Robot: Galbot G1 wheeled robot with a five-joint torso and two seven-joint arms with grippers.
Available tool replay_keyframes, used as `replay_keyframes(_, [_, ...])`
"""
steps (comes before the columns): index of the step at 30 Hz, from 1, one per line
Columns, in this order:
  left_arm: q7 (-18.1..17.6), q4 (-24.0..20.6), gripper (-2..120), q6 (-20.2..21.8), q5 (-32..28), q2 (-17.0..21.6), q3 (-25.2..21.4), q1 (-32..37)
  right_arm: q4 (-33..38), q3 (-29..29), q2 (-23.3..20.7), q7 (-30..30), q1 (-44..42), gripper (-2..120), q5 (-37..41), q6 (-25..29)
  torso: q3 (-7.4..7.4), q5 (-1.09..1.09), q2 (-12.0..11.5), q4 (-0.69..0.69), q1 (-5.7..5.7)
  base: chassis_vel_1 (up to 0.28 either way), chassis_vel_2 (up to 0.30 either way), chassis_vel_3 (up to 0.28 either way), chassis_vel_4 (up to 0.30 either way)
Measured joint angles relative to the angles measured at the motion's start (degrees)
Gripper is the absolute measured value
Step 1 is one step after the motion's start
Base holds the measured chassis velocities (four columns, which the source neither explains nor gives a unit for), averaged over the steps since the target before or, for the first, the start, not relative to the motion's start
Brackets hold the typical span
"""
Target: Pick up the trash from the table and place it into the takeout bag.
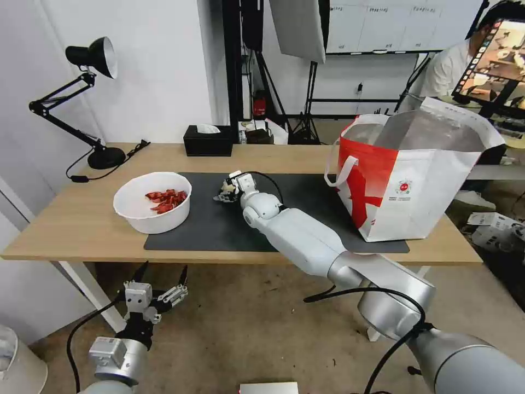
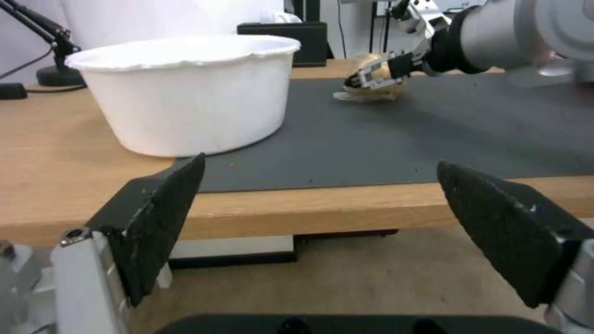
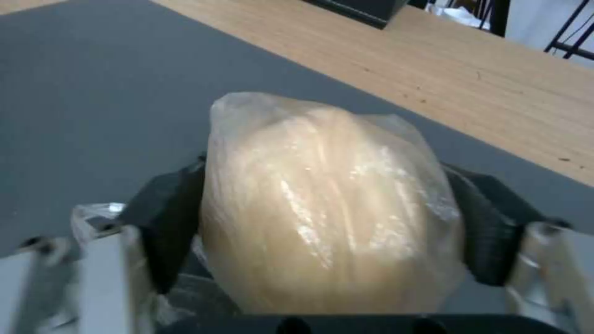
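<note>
My right gripper [image 1: 224, 192] reaches over the dark mat [image 1: 219, 232] and is closing on the plastic-wrapped beige lump [image 3: 328, 208], one piece of the trash. Both pads [image 3: 167, 218] stand at its sides. In the left wrist view the lump [image 2: 387, 90] still rests on the mat under that gripper [image 2: 371, 79]. A white bowl [image 1: 153, 213] with red scraps [image 1: 165, 200] stands at the mat's left end. The takeout bag [image 1: 415, 186] stands open at the right end of the table [image 1: 71, 230]. My left gripper [image 1: 164, 276] is held open in front of the table's front edge.
A black tissue box [image 1: 208, 141] sits at the back edge of the table. A black desk lamp [image 1: 90, 60] stands at the back left corner, its cable [image 1: 82, 176] trailing on the wood. Bare mat lies between the lump and the bag.
</note>
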Motion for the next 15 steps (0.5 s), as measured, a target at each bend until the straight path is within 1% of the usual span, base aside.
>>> replay_keyframes(2, [0.0,0.0,100,-0.1,0.0,0.1,-0.1,0.1,1.1,0.0,-0.5,0.5,-0.1,71,0.4,-0.6,0.00,0.00,0.0,0.00,0.00,0.000,0.000,0.000,0.000])
replay_keyframes(3, [0.0,0.0,100,-0.1,0.0,0.1,-0.1,0.1,1.1,0.0,-0.5,0.5,-0.1,71,0.4,-0.6,0.00,0.00,0.0,0.00,0.00,0.000,0.000,0.000,0.000])
replay_keyframes(5, [0.0,-0.1,100,-0.2,0.0,0.2,-0.2,0.3,3.6,-0.3,-1.8,2.2,-0.5,59,1.7,-1.7,0.00,0.00,0.0,0.00,0.00,0.000,0.000,0.000,0.000])
replay_keyframes(6, [0.0,-0.1,100,-0.2,0.0,0.2,-0.2,0.3,3.6,-0.3,-1.8,2.2,-0.5,59,1.7,-1.7,0.00,0.00,0.0,0.00,0.00,0.000,0.000,0.000,0.000])
replay_keyframes(8, [0.0,-0.2,100,-0.3,0.1,0.1,-0.2,0.5,6.8,-0.8,-3.8,3.5,-1.1,47,3.4,-2.7,0.00,0.01,0.0,0.00,0.00,0.000,0.000,0.000,0.000])
replay_keyframes(9, [0.0,-0.2,100,-0.3,0.1,0.1,-0.2,0.5,6.8,-0.8,-3.8,3.5,-1.1,47,3.4,-2.7,0.00,0.01,0.0,0.00,0.00,0.000,0.000,0.000,0.000])
replay_keyframes(11, [0.0,-0.3,100,-0.4,0.2,0.0,-0.1,0.5,9.3,-1.1,-5.6,4.2,-1.5,37,4.4,-3.0,0.00,0.01,0.0,0.00,0.00,0.000,0.000,0.000,0.000])
replay_keyframes(12, [0.0,-0.3,100,-0.4,0.2,0.0,-0.1,0.5,9.3,-1.1,-5.6,4.2,-1.5,37,4.4,-3.0,0.00,0.01,0.0,0.00,0.00,0.000,0.000,0.000,0.000])
replay_keyframes(15, [0.0,-0.5,100,-0.4,0.4,-0.1,0.0,0.5,12.9,-1.3,-8.2,5.4,-2.3,22,5.5,-3.0,0.00,0.01,0.0,0.00,0.00,0.000,0.000,0.000,0.000])
